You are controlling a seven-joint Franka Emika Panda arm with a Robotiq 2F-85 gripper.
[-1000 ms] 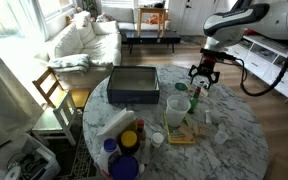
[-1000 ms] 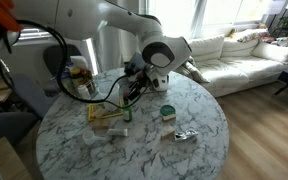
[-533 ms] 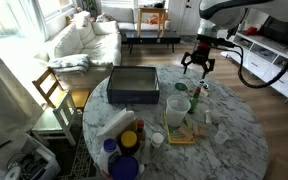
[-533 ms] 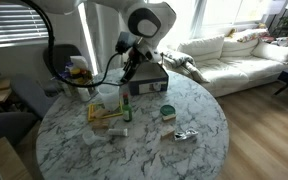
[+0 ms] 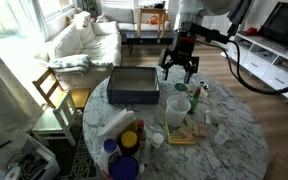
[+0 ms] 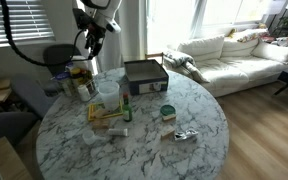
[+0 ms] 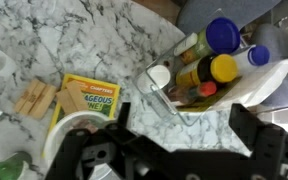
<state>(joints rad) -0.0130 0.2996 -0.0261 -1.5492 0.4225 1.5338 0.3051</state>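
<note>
My gripper (image 5: pixel 178 64) hangs open and empty high above the round marble table (image 5: pixel 229 135), seen in both exterior views (image 6: pixel 92 38). In the wrist view its two dark fingers (image 7: pixel 184 128) spread wide over bare marble. Just beyond them is a clear bin (image 7: pixel 174 95) of bottles with blue and yellow caps. A yellow packet (image 7: pixel 84 97) and the rim of a clear plastic cup (image 7: pixel 76 128) lie to the fingers' left. In an exterior view the cup (image 5: pixel 177 108) stands below the gripper, beside a dark box (image 5: pixel 134 85).
A green bottle (image 5: pixel 195 98) and yellow packet (image 5: pixel 181 133) sit near the cup. The bin of bottles (image 6: pixel 79 78), a green tin (image 6: pixel 167 112) and a small silvery object (image 6: pixel 184 135) also stand on the table (image 6: pixel 74 150). A wooden chair (image 5: pixel 52 90) and sofa (image 6: pixel 234 50) flank it.
The gripper has risen and swung from the table's edge near the green bottle across toward the dark box and the bin of bottles. Nothing on the table has moved.
</note>
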